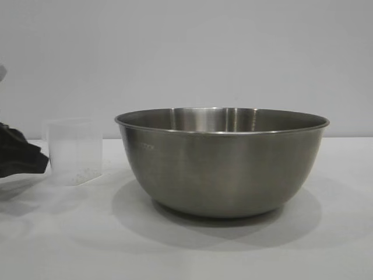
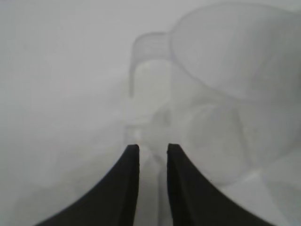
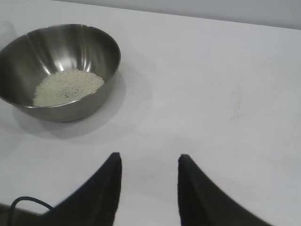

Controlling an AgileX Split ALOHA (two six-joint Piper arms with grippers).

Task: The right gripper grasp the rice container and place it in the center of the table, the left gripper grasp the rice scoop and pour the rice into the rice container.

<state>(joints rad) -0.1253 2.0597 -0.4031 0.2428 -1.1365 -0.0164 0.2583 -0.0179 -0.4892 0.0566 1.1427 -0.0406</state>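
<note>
Two task items on the bench (image 1: 52, 245), both upright. First, the steel bowl (image 1: 221, 160), standing about mid-bench; the right wrist view shows a low heap of rice (image 3: 68, 87) lying in its bottom. Second, the clear plastic cup (image 1: 74, 151), set on the bench just beside the bowl on the left arm's side, apart from it, with only a few grains visible at its base. We judge the pouring done and the step in hand to be letting the cup go.

Left hand (image 2: 153, 149): level with the cup, at its far side from the bowl. In the left wrist view its fingers stand slightly parted, one on each side of the cup's handle (image 2: 148, 70); we cannot tell whether they grip it or have released it.

Right hand (image 3: 148, 162): unclenched, grasping nothing, hanging over bare bench well apart from the bowl.

Handling note: we would part the fingers fully before drawing back, then withdraw straight along the handle's line, away from the bowl. A light, nearly empty cup tips easily if a finger drags the handle sideways.
</note>
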